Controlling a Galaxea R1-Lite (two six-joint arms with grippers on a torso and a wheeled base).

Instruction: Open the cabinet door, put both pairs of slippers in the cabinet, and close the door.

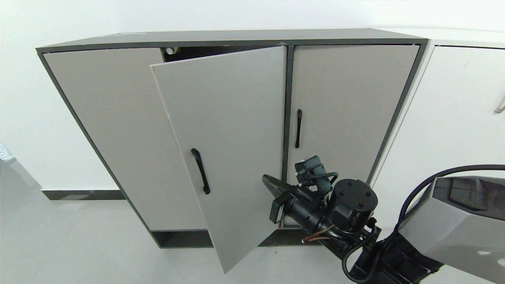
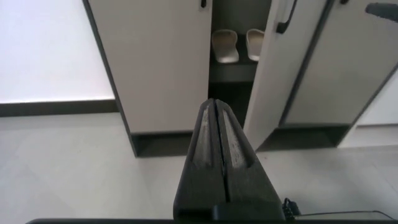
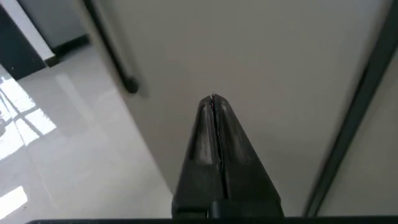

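Item 1, location of work. The low dark-framed grey cabinet point(image 1: 98, 118) stood at 12 o'clock from the robot. Its flat pale-grey middle cabinet door point(image 1: 232, 130) hung partly ajar, hinged on the edge towards 3 o'clock, with the free edge swung out towards 6 o'clock.

Item 2, task items. One pair of pale beige moulded slippers point(image 2: 225, 45) sat side by side on a dark shelf point(image 2: 231, 71) inside the opening, toes inward. A second pair could not be made out behind the door.

Item 3, right gripper point(image 3: 213, 102). Its fingers were pressed together and it carried nothing. In the head view it lay at 4 o'clock from the door's slim black bar handle point(image 1: 200, 170), its tip pointed at the door's outer face. Contact could not be confirmed. Judgement: a shut tip serves as a blunt pusher, suited to swinging the panel home.

Item 4, left gripper point(image 2: 214, 107). Its fingers were likewise pressed together with nothing between them, and it was held well back from the cabinet, pointing at the gap. Judgement: parked clear of the door's swing.

Item 5, surfaces. The door panels were matt, smooth laminate. The fingers were ribbed dark wedges. The pale floor point(image 1: 79, 244) was glossy
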